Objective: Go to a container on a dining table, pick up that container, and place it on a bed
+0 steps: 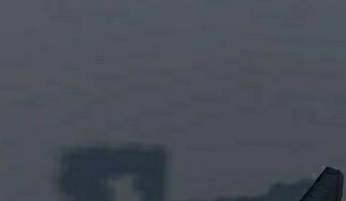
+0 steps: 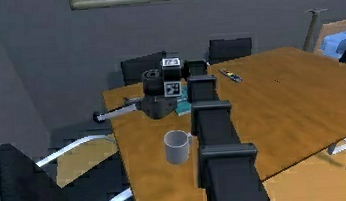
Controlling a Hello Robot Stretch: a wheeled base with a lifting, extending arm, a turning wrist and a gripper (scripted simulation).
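From my station, much of this is hard to read. In the forward view I get a grey wall and, at the bottom right corner, a dark pointed shape cut off by the edge; I can't name it.

The arm side view gives me the dining table, a wooden top cut off at the right. The arm crosses the table's near left part and covers a strip of it. The gripper reaches out past the table's left edge. I cannot tell how its jaws stand, nor whether it holds anything. A flat blue-green thing on the table is mostly hidden behind the gripper's body, so I can't say what it is.

The container I'm after looks like a pale grey mug. It stands upright on the table near its near left corner, just beside the arm. Its mouth faces up, but I can't make out anything inside.

A small dark object lies toward the table's far side, too small to identify. Black chairs stand at the table's far side and near left corner. Beyond the table's right end is a blue thing, cut off.
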